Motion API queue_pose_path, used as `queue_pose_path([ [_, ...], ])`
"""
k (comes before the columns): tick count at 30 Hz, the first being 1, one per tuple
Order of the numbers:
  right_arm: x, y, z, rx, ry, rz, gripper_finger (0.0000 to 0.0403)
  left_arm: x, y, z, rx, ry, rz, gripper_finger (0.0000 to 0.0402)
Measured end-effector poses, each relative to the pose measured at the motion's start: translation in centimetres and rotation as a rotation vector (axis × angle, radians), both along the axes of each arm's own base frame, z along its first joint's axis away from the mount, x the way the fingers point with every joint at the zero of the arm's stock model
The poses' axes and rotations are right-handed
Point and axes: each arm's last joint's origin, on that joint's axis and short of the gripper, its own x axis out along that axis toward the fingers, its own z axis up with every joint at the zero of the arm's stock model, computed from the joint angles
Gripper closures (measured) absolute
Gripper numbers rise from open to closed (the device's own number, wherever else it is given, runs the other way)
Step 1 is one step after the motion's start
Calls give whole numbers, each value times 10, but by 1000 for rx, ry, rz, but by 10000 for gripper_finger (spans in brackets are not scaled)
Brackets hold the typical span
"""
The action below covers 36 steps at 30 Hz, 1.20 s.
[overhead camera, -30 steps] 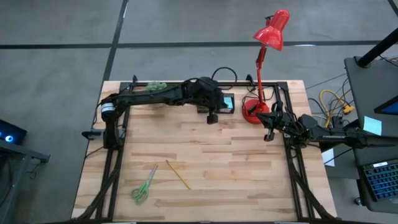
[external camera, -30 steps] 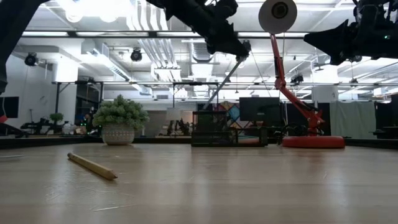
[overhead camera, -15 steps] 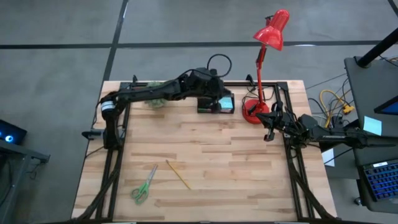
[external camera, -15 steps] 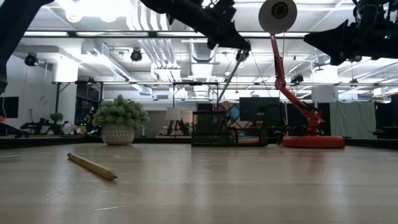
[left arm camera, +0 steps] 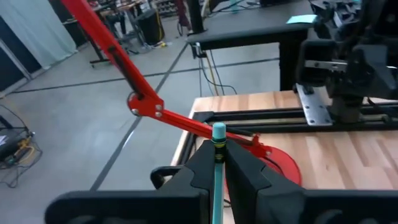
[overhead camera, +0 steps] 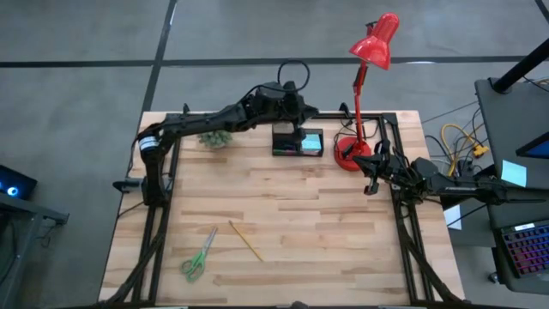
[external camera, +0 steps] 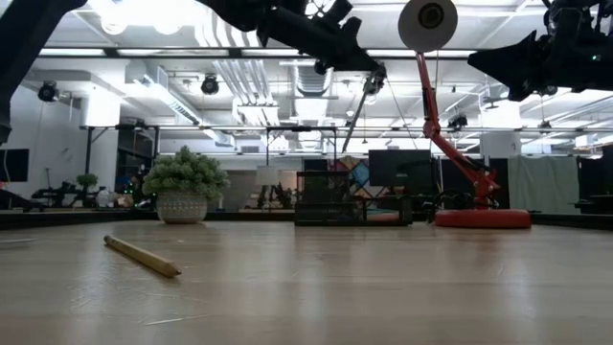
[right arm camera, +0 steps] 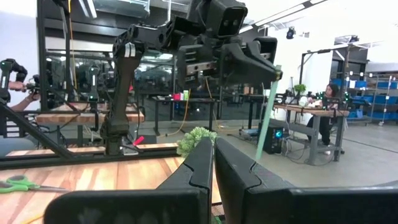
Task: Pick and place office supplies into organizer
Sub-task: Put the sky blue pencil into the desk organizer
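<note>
Your left gripper (overhead camera: 298,129) hangs high above the back of the light wooden table (overhead camera: 283,232), right over the small black rectangular organizer (overhead camera: 298,142). Its 2 dark fingers (left arm camera: 202,163) are pinching a slim teal pen (left arm camera: 217,165) between them, and the wrist view shows the pen's end standing up past the fingertips. From the right wrist view you can see that pen hanging tilted below the gripper, and the low view shows it as a thin slanted line above the organizer's mesh wall, with a gap between its lower tip and the rim.

The organizer sits at the table's back edge, just beside the round base of the red desk lamp (overhead camera: 364,94), with a light-blue patch showing in its right part. A small green potted plant (overhead camera: 212,137) stands at the back left, partly under your left arm.

Your right gripper (overhead camera: 371,184) waits at the right edge of the table, near the lamp base, with its jaws pressed together and nothing between them.

Toward the front left of the table lie 2 loose supplies: the green-handled scissors (overhead camera: 198,256) and, just to their right but apart from them, the yellow wooden pencil (overhead camera: 245,240). In the low view the pencil lies alone on the near boards.

In the room beyond, a person (right arm camera: 325,99) is at a desk.
</note>
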Motion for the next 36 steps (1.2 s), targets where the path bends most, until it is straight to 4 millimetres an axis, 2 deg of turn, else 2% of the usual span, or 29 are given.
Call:
queue_pose_path([
  [12, 0, 0, 0, 1, 2, 0, 394, -9, 25, -1, -6, -60, 63, 394],
  [16, 0, 0, 0, 11, -2, 3, 394, -11, 31, -9, -69, -98, 79, 394],
  [36, 0, 0, -1, 18, 5, 5, 394, -19, 40, -47, -91, -135, 124, 394],
])
